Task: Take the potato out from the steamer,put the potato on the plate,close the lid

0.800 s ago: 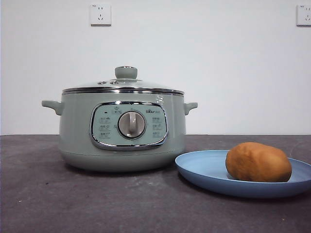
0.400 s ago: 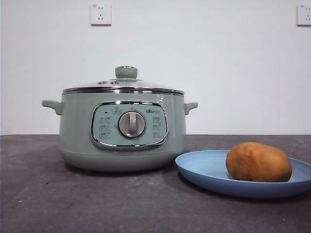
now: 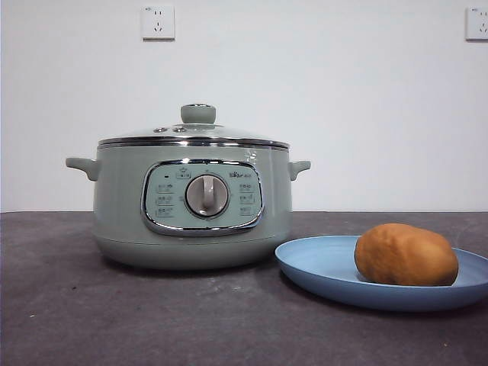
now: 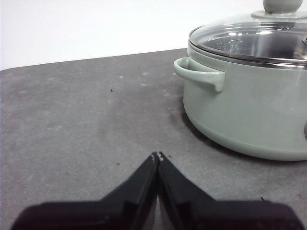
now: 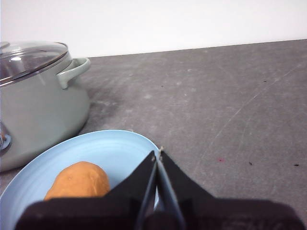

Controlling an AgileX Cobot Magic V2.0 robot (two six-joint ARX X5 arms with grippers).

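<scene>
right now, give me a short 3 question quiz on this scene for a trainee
1. True or false: the lid sits closed on the steamer.
2. Where is the potato? A) in the steamer B) on the plate C) on the bare table
3. Fill in: the fingers of the left gripper and the right gripper are both ____.

Key: 1 true; 2 B; 3 shut, holding nothing, the left one beside the steamer and the right one above the plate's edge.
</scene>
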